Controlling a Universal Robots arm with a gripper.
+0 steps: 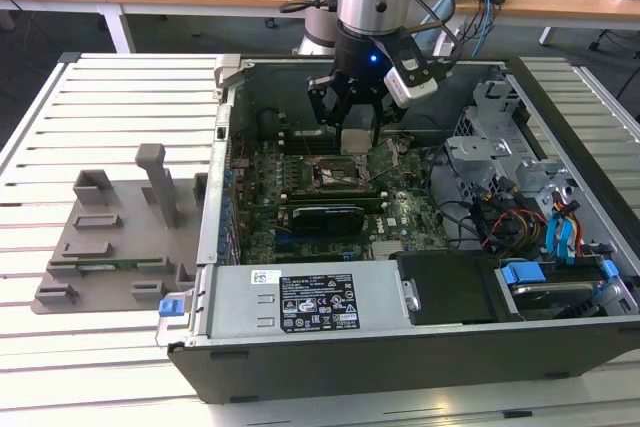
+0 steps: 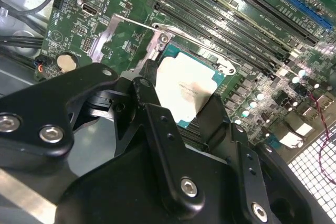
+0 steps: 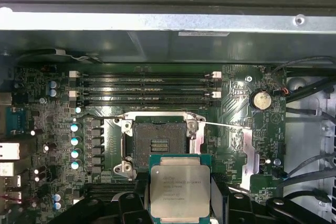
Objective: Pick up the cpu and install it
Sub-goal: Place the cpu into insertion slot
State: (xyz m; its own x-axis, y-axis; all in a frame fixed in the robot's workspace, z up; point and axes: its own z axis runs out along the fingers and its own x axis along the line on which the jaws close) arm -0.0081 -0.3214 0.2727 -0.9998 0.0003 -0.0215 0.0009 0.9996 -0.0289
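Observation:
My gripper (image 1: 355, 125) hangs inside the open computer case and is shut on the cpu (image 1: 356, 140). In both wrist views the cpu (image 3: 179, 190) (image 2: 186, 90) is a silver-topped square chip on a green base, clamped by two opposite edges between the black fingers (image 3: 140, 195) (image 2: 148, 94). It is held flat, a little above the motherboard. The dark square socket (image 3: 157, 145) (image 1: 340, 175) lies open and bare beside and below the chip. The socket's metal load plate (image 3: 251, 153) is swung open to one side.
Memory slots (image 3: 147, 87) run along one side of the socket and the case wall (image 3: 168, 22) rises behind them. A grey fixture plate with blocks (image 1: 115, 232) sits outside the case at the exterior view's left. Drive cage and cables (image 1: 520, 197) fill the case's right.

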